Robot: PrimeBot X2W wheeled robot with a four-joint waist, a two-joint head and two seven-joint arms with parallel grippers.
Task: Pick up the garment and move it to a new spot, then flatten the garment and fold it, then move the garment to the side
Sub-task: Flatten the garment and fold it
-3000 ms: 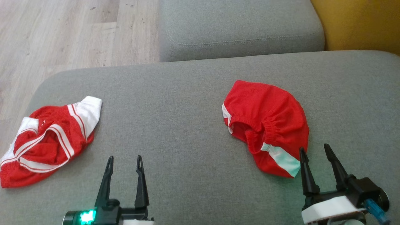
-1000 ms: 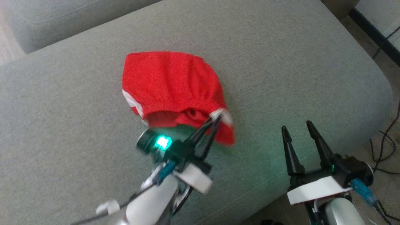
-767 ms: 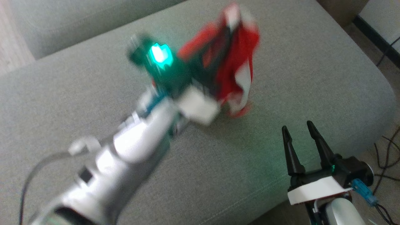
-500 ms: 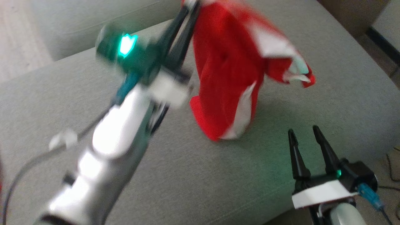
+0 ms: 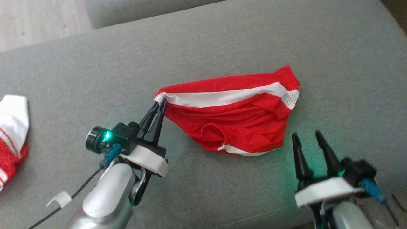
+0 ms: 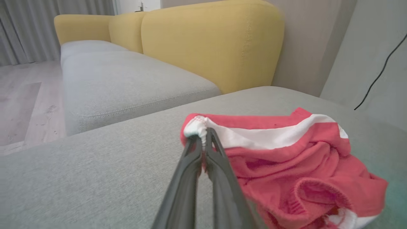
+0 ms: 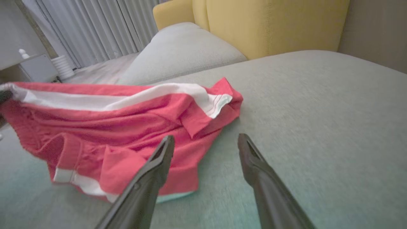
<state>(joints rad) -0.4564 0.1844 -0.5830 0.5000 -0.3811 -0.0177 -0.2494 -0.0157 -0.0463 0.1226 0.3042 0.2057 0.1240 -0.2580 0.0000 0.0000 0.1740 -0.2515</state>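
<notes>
— Where's the red garment [image 5: 241, 117]?
— Centre of the frame, on the grey cushion [image 5: 222, 38], drawn out sideways. The left gripper [image 5: 162, 102] pinches its white-banded corner at the left end.
— And the right gripper [image 5: 306, 135]?
— Lower right, fingers spread, near its lower edge, slightly blurred. A second red-and-white garment [image 5: 11, 136] lies at the left edge.

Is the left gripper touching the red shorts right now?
Touching. The left wrist view shows the left gripper shut on the white-striped corner of the red shorts, cloth bunched between its tips.
</notes>
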